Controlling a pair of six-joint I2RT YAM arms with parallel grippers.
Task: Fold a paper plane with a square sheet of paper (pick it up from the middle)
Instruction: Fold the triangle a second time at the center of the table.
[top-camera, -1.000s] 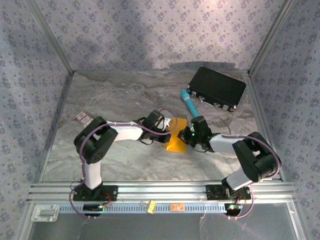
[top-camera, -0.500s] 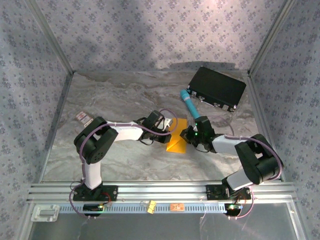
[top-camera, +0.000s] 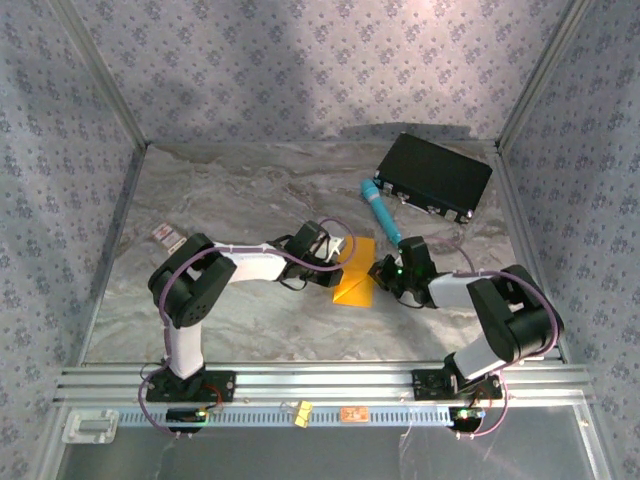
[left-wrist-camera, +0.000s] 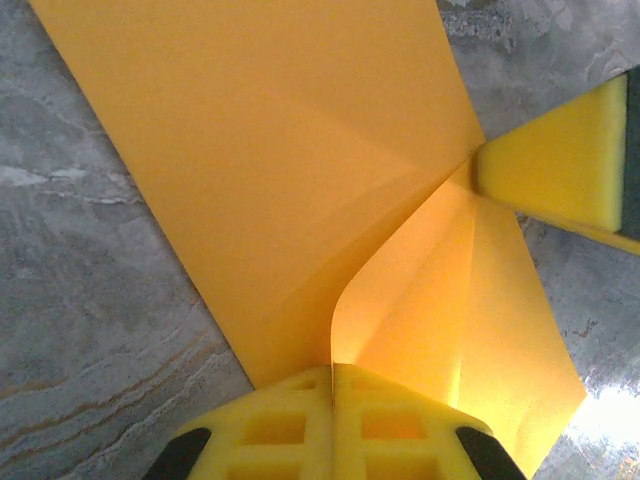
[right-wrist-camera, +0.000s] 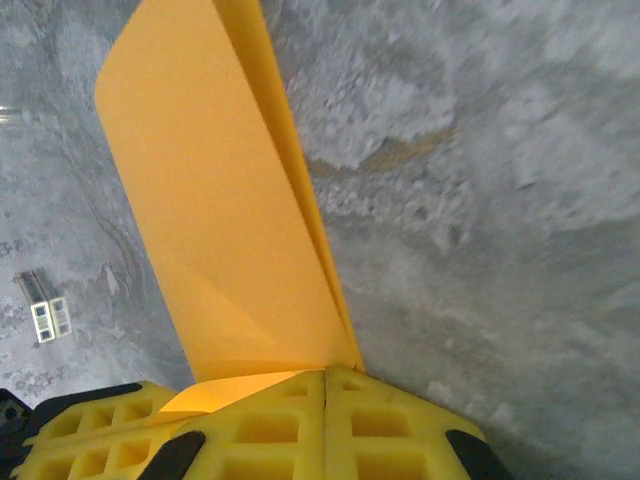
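2 closed grippers on 1 creased sheet.
The left gripper (left-wrist-camera: 332, 385) clamps the square sheet of paper (top-camera: 354, 285), jaws pressed together on it, and the right gripper slides its shut fingertips along the crease; the sheet sits in the middle of the surface (top-camera: 230, 200) between them, creased and partly lifted, with a teal pen (top-camera: 380, 212) at its 1 o'clock and a black box (top-camera: 435, 177) beyond it.

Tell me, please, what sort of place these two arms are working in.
Probably a lab robot test cell: a marble-patterned table, closed in by patterned walls, with an aluminium mounting rail along its near edge.
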